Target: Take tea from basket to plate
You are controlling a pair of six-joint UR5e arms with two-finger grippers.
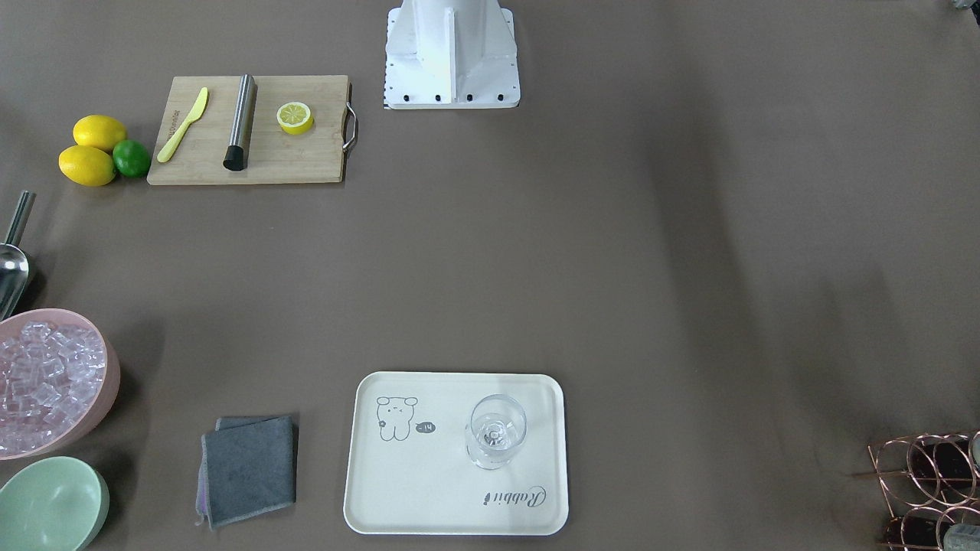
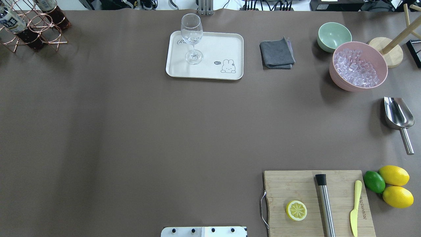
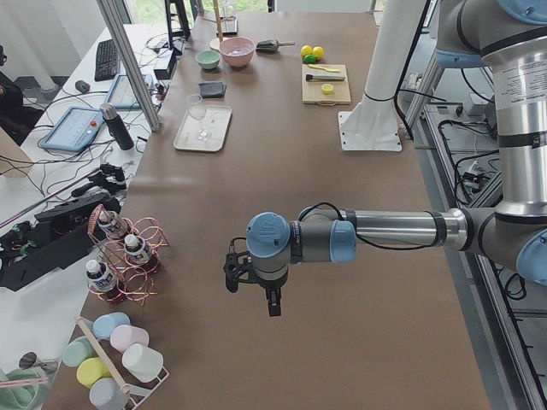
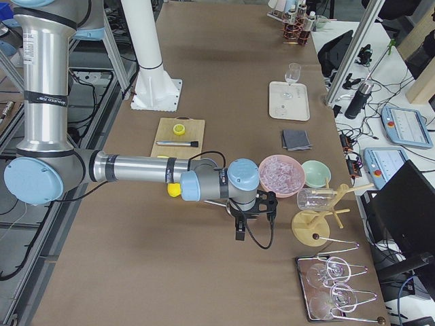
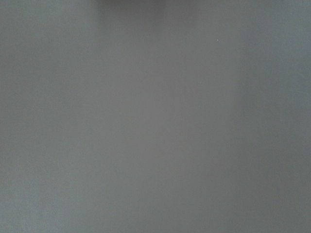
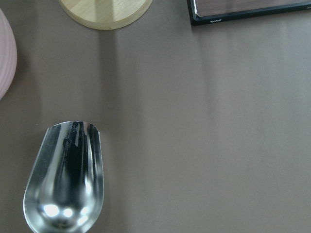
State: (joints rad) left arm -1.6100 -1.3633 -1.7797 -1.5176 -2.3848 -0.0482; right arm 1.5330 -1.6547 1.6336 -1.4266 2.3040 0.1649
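Note:
The copper wire basket (image 2: 49,36) stands at the table's far left corner and holds three tea bottles (image 3: 135,249) with white caps. It also shows in the front view (image 1: 892,467). The cream plate (image 2: 210,70) lies at the far middle edge with a wine glass (image 2: 191,36) standing on it. My left gripper (image 3: 256,290) hangs over bare table, right of the basket in the exterior left view. My right gripper (image 4: 248,221) hangs near the pink bowl (image 4: 280,173). Both show only in the side views, so I cannot tell whether they are open or shut.
A grey cloth (image 2: 277,54), a mint-green bowl (image 2: 334,35), a pink bowl of ice (image 2: 358,65) and a metal scoop (image 2: 398,117) lie on the right. A cutting board (image 2: 315,204) with half a lemon, a muddler and a knife sits near right, beside lemons and a lime.

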